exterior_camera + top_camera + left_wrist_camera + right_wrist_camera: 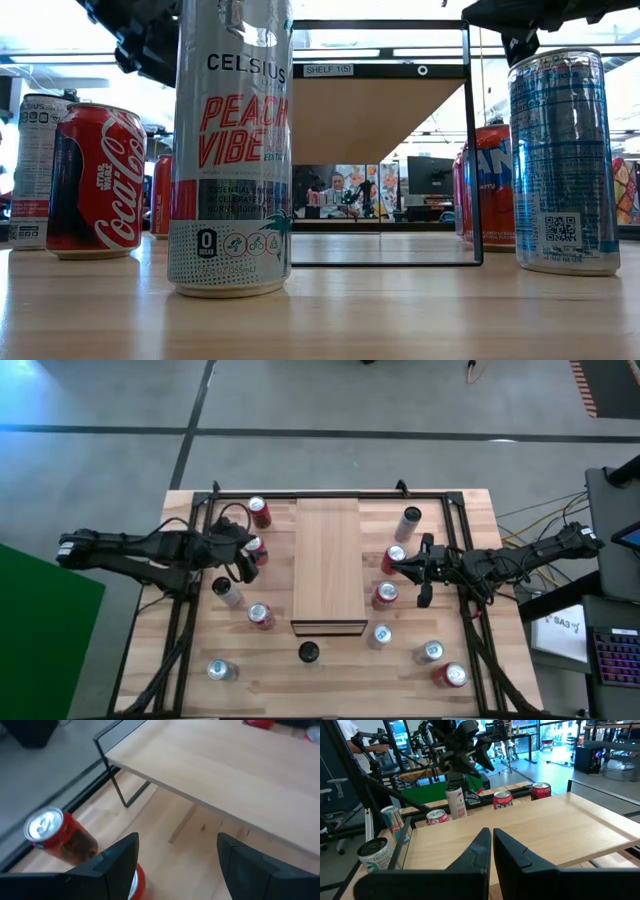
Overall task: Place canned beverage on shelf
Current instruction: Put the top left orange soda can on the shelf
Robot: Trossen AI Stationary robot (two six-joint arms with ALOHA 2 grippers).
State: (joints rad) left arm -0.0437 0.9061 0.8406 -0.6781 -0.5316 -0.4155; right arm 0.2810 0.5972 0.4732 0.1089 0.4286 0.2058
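Observation:
The light wood shelf (327, 565) stands raised on a thin black frame at the table's middle; it also shows in the low view (380, 110). My left gripper (248, 556) hangs open by the shelf's left side, over a red can (257, 548). In the left wrist view (177, 855) that can's rim (137, 881) peeks out beside one finger, and a second red can (55, 837) stands farther off. My right gripper (405, 567) is shut and empty by the shelf's right side, between two red cans (394, 557) (385, 594); its wrist view (491, 842) looks across the shelf top.
Several cans stand around the shelf: a tall Celsius can (230, 150), a Coca-Cola can (97, 180) and a blue can (562, 160) near the front, and a silver one (410, 520) at the far left. A black frame (200, 510) borders the table.

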